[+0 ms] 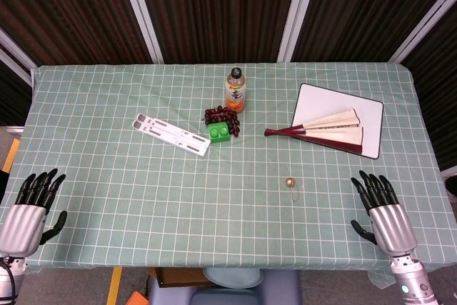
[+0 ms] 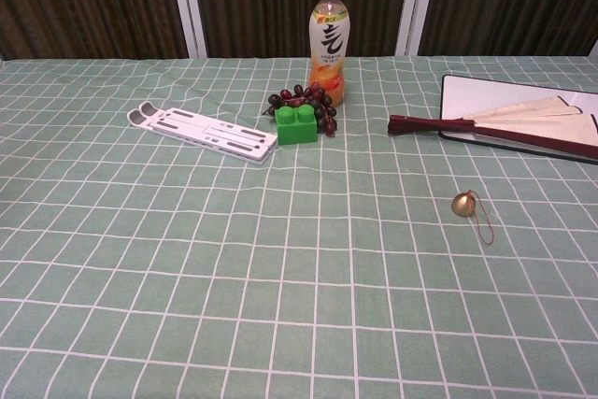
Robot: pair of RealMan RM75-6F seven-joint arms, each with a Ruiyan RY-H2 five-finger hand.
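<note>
My left hand (image 1: 30,208) hovers near the table's front left corner, fingers spread, holding nothing. At the front right, my right hand (image 1: 382,208) hovers the same way, empty with fingers apart. Neither hand shows in the chest view. A small brass bell (image 1: 290,183) (image 2: 462,203) with a red cord lies closest to the right hand, well apart from it. Farther back stand an orange drink bottle (image 1: 235,90) (image 2: 329,42), a bunch of dark grapes (image 1: 223,115) (image 2: 306,100) and a green toy brick (image 1: 219,132) (image 2: 296,125).
A white folding stand (image 1: 171,133) (image 2: 204,132) lies flat left of the brick. A half-folded paper fan (image 1: 321,131) (image 2: 495,124) rests partly on a white board (image 1: 371,113) (image 2: 456,91) at the back right. A green checked cloth (image 1: 143,198) covers the table.
</note>
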